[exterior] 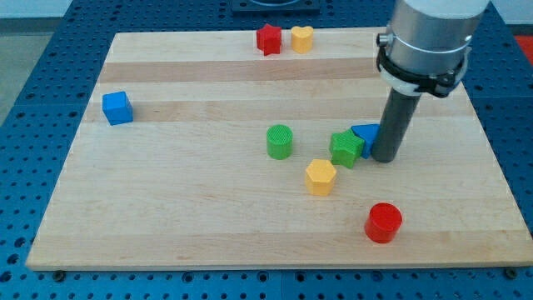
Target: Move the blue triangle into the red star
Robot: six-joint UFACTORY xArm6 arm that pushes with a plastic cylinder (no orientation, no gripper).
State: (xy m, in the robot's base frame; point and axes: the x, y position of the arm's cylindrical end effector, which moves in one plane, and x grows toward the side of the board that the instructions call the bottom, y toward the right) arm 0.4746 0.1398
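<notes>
The blue triangle (365, 135) lies right of the board's middle, partly hidden by my rod. My tip (385, 158) rests on the board touching the triangle's right side. A green star (346, 148) touches the triangle's left side. The red star (268, 39) sits at the view's top edge of the board, well up and left of the triangle.
A yellow heart (301, 38) sits right next to the red star. A green cylinder (280, 142), a yellow hexagon (321, 177) and a red cylinder (384, 222) lie around the middle and lower right. A blue cube (117, 107) is at the left. The wooden board (166, 217) is edged by blue perforated table.
</notes>
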